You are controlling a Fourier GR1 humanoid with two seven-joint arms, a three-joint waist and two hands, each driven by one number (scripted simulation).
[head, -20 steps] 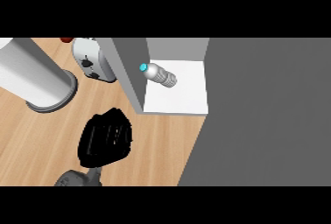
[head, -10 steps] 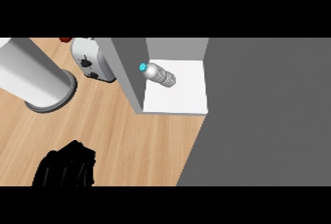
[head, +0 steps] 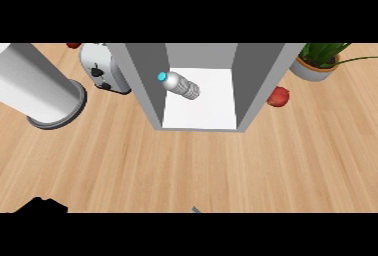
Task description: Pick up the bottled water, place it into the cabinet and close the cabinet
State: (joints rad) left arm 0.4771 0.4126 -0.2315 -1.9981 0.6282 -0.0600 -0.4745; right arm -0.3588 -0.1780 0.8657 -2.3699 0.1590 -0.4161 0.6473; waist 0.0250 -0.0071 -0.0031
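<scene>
The bottled water (head: 181, 86) lies on its side on the white floor of the open grey cabinet (head: 142, 80), close to the left wall, with its blue cap pointing to the back left. No door shows across the cabinet's front. Only a black tip of my left hand (head: 40, 205) shows at the lower left edge, far from the cabinet and touching nothing that I can see. My right hand is not visible; a small grey sliver (head: 196, 210) pokes in at the bottom centre.
A large white cylinder (head: 37, 92) stands at the left, with a white appliance (head: 100, 67) behind it beside the cabinet. A red fruit (head: 279, 96) lies just right of the cabinet, and a potted plant (head: 317, 62) stands at the back right.
The black hand has pulled back from the middle of the counter to the lower left edge. The big grey panel that covered the right side is gone. The bottle has not moved.
</scene>
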